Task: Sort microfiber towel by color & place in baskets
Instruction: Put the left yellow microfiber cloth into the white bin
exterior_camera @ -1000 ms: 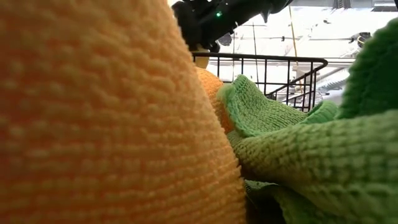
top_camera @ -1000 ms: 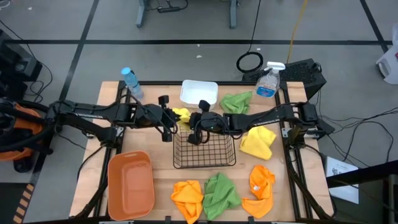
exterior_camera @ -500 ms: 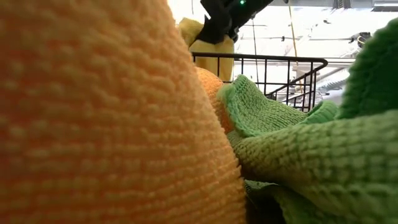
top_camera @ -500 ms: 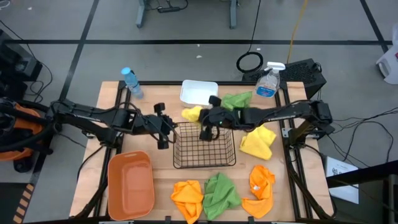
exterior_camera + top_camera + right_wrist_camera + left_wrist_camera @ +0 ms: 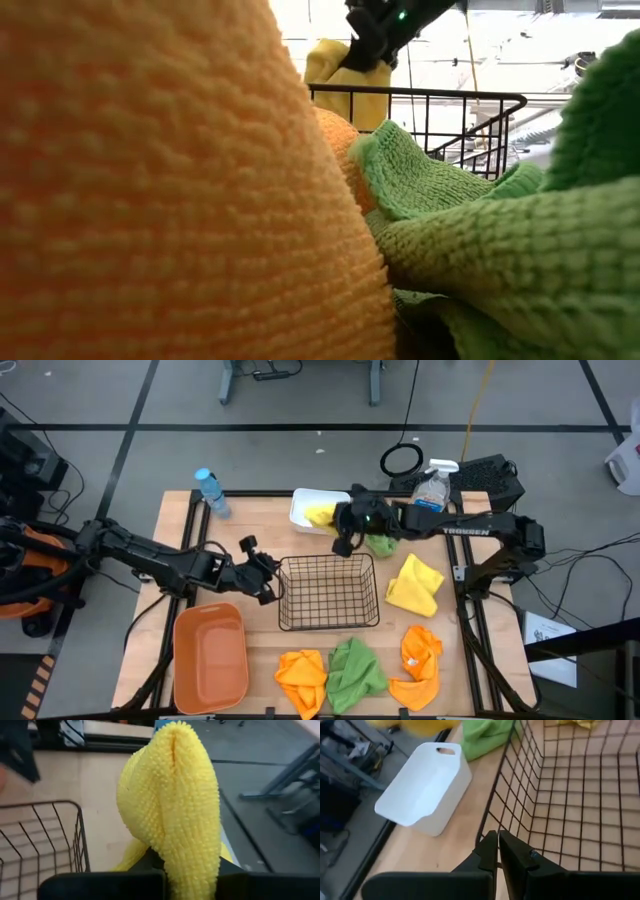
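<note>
1. The held yellow towel (image 5: 170, 805) is a nubby, fuzzy cloth bunched into a rounded lump; the right end effector (image 5: 345, 523) is clamped on it above the near edge of the white tub (image 5: 305, 508), and the cloth hangs partly over that tub.
2. The white tub is a smooth, glossy plastic rectangle with rounded corners and a slot handle in its rim; in the left wrist view its visible inside is bare.
3. The black wire basket (image 5: 329, 593) is a square grid of thin dark wire with a heavier top rim; the wooden tabletop (image 5: 260, 615) shows through its mesh, and no cloth lies in it.
4. The orange-brown tub (image 5: 210, 652) is smooth plastic with rounded corners, larger than the white one, standing at the tabletop's front left with nothing in it.
5. The left end effector (image 5: 262, 565) hovers just beside the wire basket's left wall; in the left wrist view its two dark fingers (image 5: 492, 857) sit pressed together, holding nothing.
6. A second yellow towel (image 5: 414, 583) lies crumpled on the tabletop to the right of the wire basket.
7. A green towel (image 5: 381, 542) lies beside the white tub, partly under the right arm.
8. Along the front edge lie three more looped-pile cloths: an orange towel (image 5: 301, 671), a second green towel (image 5: 355, 668) touching it, and another orange towel (image 5: 417, 657) to the right.
</note>
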Robot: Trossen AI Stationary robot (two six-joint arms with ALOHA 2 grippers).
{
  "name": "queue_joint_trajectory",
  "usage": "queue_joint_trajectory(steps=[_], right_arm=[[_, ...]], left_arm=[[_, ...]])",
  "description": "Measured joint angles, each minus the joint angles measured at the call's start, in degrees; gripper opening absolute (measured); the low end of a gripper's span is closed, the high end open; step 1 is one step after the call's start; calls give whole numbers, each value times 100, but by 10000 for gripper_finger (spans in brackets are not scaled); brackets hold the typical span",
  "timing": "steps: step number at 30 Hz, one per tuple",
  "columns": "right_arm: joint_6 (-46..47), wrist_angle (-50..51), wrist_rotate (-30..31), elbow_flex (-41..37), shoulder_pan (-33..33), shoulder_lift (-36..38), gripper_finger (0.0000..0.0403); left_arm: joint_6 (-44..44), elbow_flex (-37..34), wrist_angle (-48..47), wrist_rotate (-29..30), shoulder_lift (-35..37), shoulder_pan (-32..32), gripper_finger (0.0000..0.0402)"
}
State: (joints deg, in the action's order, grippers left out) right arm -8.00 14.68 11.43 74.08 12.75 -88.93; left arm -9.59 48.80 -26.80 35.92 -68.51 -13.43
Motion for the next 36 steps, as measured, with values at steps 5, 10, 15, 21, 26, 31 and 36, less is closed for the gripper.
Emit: queue_joint_trajectory(steps=[5, 10, 15, 21, 26, 31, 36], right_arm=[[171, -778, -1045, 0, 637, -381, 20], [710, -1841, -2206, 0, 1166, -825, 20], [1218, -2293, -2667, 2, 1485, -1214, 20], [1528, -2253, -2663, 2, 1704, -1587, 23], [1794, -2267, -2634, 2, 1834, -1779, 38], [2185, -2300, -2629, 4, 1918, -1924, 59], [2370, -2075, -2120, 4, 1945, -1989, 94]], left_arm=[[105, 5, 200, 4, 9, 4, 25], [110, 7, 284, 0, 9, 4, 25], [131, 7, 269, -2, 10, -10, 25], [148, 7, 216, -4, 9, -11, 25], [147, 7, 226, -7, 10, -11, 25], [147, 7, 231, -9, 10, -11, 25], [134, 7, 234, -17, 9, -11, 25]])
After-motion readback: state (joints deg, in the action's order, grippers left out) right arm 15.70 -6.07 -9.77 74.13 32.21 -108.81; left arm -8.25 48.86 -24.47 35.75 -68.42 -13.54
